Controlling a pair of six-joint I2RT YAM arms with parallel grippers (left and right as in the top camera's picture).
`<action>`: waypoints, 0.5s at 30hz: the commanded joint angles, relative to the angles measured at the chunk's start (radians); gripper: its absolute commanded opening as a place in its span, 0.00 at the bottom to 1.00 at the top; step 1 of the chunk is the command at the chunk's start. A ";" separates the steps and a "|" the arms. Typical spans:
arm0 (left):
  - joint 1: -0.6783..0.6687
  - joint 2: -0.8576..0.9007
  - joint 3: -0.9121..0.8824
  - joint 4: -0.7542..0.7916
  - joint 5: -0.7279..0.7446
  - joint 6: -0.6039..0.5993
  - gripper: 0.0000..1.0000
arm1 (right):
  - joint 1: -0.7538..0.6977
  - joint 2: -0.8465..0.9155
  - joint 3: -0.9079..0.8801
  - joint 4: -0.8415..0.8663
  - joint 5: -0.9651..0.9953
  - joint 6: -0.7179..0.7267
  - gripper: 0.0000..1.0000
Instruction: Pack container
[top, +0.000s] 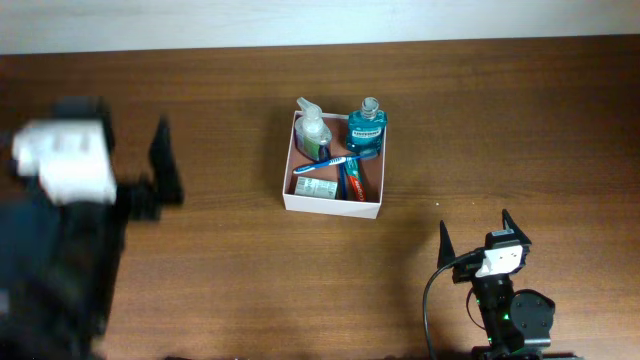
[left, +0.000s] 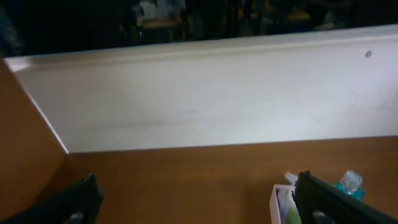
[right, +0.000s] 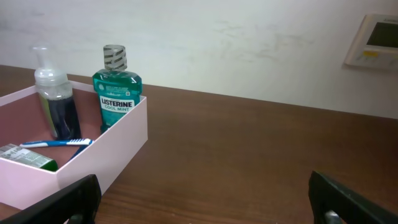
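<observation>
The white container (top: 331, 203) with a reddish-brown inside sits at the table's middle. It holds a pump bottle (top: 314, 130), a teal mouthwash bottle (top: 366, 130), a blue toothbrush (top: 325, 165), a toothpaste tube (top: 352, 178) and a small box (top: 317, 187). The right wrist view shows the container (right: 106, 152), the mouthwash bottle (right: 116, 87), the pump bottle (right: 57, 102) and the toothbrush (right: 56, 143). My left gripper (top: 160, 165) is open and empty, raised at the left; its wrist view (left: 199, 202) shows the container's edge (left: 275, 202). My right gripper (top: 478, 238) is open and empty near the front right.
The brown wooden table (top: 500, 120) runs to a white wall at the back. A wall panel (right: 376, 40) shows at the right in the right wrist view.
</observation>
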 joint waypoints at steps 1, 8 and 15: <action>-0.005 -0.153 -0.234 0.047 -0.024 -0.006 0.99 | 0.006 -0.009 -0.006 -0.005 0.009 0.009 0.99; 0.049 -0.475 -0.668 0.315 0.032 -0.007 1.00 | 0.006 -0.009 -0.006 -0.005 0.009 0.009 0.99; 0.175 -0.708 -1.049 0.633 0.173 -0.006 0.99 | 0.006 -0.009 -0.006 -0.005 0.008 0.009 0.99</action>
